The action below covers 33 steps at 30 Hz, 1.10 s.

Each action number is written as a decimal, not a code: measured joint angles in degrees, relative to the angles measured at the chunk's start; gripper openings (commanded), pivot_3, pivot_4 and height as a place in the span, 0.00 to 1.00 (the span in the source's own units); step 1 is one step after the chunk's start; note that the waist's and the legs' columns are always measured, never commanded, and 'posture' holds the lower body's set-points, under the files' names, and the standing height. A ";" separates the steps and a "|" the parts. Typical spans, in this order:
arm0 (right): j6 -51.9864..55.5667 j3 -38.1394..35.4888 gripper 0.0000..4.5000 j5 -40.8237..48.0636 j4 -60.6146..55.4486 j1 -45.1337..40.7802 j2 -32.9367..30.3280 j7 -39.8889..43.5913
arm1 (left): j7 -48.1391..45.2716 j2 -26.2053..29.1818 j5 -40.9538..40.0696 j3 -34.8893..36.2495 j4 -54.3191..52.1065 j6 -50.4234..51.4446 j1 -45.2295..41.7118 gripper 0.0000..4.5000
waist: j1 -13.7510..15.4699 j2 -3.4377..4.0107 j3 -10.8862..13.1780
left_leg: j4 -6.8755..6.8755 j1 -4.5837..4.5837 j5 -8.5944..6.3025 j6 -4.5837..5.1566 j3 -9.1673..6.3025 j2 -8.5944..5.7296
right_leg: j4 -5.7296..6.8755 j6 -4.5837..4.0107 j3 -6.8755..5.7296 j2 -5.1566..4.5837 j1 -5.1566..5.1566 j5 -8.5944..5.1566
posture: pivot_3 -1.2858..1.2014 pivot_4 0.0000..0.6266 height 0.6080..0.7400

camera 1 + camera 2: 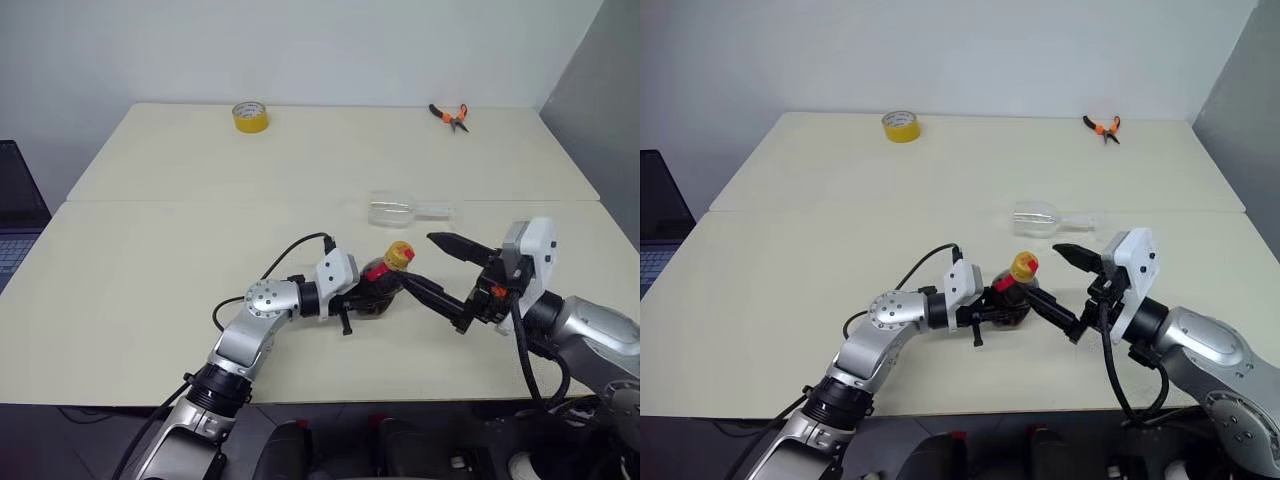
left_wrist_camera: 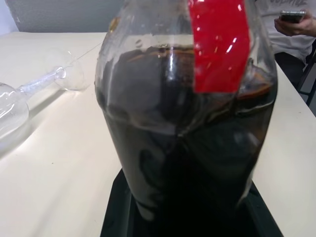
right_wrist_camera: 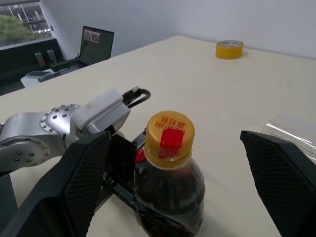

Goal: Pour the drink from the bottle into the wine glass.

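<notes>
The bottle (image 1: 383,283), bulbous with a yellow cap (image 1: 400,254) and a red neck label, stands about upright near the table's front, full of the dark drink (image 2: 187,148). My left gripper (image 1: 362,296) is shut on its body from the left. My right gripper (image 1: 420,260) is open just right of the bottle, one finger behind the other, with the cap (image 3: 170,136) level with the gap between them and untouched. The wine glass (image 1: 403,210) lies on its side on the table behind the bottle, empty, its foot pointing right.
A yellow tape roll (image 1: 250,116) sits at the back left of the cream table (image 1: 150,250), and orange-handled pliers (image 1: 450,115) at the back right. A laptop (image 1: 15,220) stands off the left edge. A person's hand with a phone (image 2: 291,19) is beyond the table.
</notes>
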 measured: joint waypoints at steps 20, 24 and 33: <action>-0.55 8.28 0.72 -5.30 4.85 -4.20 3.73 -2.00 | 0.17 -0.11 0.00 -0.01 -0.01 -0.02 0.00 0.14 | -0.01 0.00 0.00 | 0.00 0.00 0.00 0.00 -0.01 0.00 | -0.01 0.00 -0.01 -0.01 0.00 0.00 | 0.52 0.24 1.00; -0.95 8.21 0.39 -4.92 4.84 -4.15 4.89 -1.85 | 0.19 -0.07 0.00 -0.01 -0.02 -0.01 0.03 0.14 | -0.01 0.00 0.00 | 0.00 0.00 0.00 0.00 -0.01 0.00 | -0.01 0.00 -0.01 -0.01 0.00 0.00 | 0.52 0.24 1.00; -1.53 7.04 0.28 -2.96 4.86 -3.08 7.70 -1.89 | 0.31 -0.21 -0.18 0.32 -0.53 -0.18 0.10 0.14 | -0.01 0.00 0.00 | 0.00 -0.01 0.00 0.00 -0.01 0.00 | -0.01 0.00 -0.01 -0.01 0.00 0.00 | 0.52 0.24 1.00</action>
